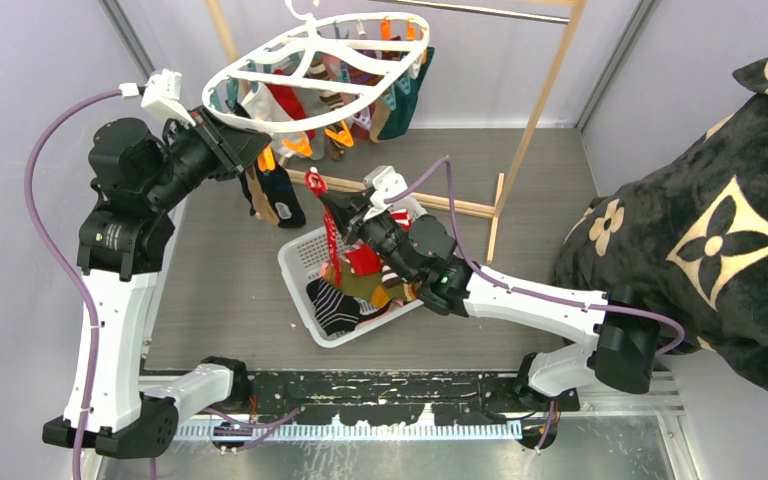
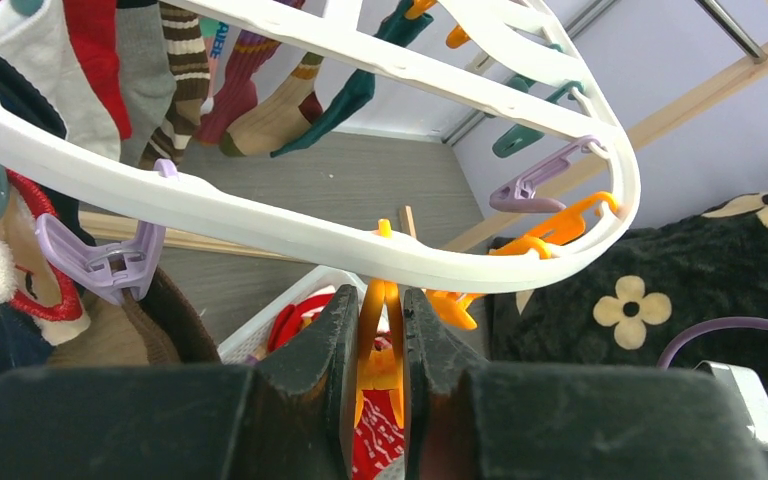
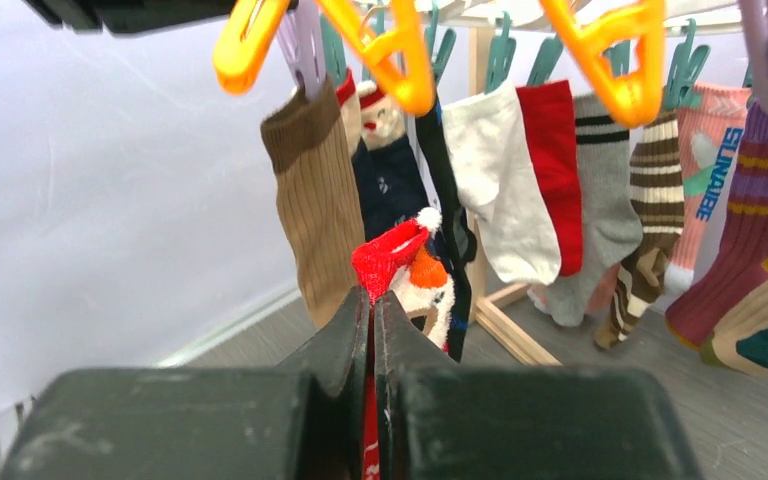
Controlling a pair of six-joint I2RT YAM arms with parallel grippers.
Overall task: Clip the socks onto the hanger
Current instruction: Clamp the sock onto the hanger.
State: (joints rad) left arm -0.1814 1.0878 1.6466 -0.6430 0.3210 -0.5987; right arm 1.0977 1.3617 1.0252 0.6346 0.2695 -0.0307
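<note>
The white oval hanger [image 1: 300,62] hangs at the back, tilted, with several socks [image 1: 282,100] clipped under it. My left gripper [image 1: 248,150] is at its near rim [image 2: 260,215] and is shut on an orange peg [image 2: 372,325], squeezing it. My right gripper [image 1: 326,205] is shut on a red Christmas-patterned sock [image 1: 333,240] and holds it up above the basket, just below the hanger. In the right wrist view the sock's red cuff [image 3: 388,255] sticks up from my gripper [image 3: 372,300], below an orange peg [image 3: 395,55] with its jaws spread.
A white mesh basket [image 1: 295,262] with several loose socks [image 1: 345,300] stands under the right arm. The wooden rack frame [image 1: 540,110] stands behind. A black plush blanket [image 1: 700,230] with beige flowers fills the right side. A brown sock [image 3: 315,200] hangs close left of the red one.
</note>
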